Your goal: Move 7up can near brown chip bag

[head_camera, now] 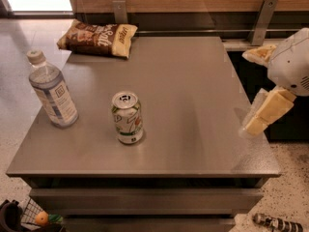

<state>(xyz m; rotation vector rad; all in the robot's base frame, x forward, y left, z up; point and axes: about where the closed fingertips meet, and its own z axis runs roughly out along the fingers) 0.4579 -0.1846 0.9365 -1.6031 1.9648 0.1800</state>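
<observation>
Grey table [193,81], square top, wood panelling behind it.

Far left, down on the floor: wire basket [29,211] with a small orange ball [41,218] in it.

Left edge of the table: clear water bottle [52,93], upright, white cap on.

Far left corner: brown chip bag [96,37], lying flat, cream-yellow end pointing right.

Left of centre, toward the front: 7up can [128,117], upright, tab end up. It's near the bottle but not touching, and well apart from the bag. Only bare tabletop between can and bag; the bottle sits left of that line.

Right half of the top is bare up to the edge.

Right edge: gripper [249,91] is coming in over the table's right side, well apart from the can. Jaws spread wide, nothing between them.

Floor, bottom right: dark striped object [277,222], can't tell what it is.
</observation>
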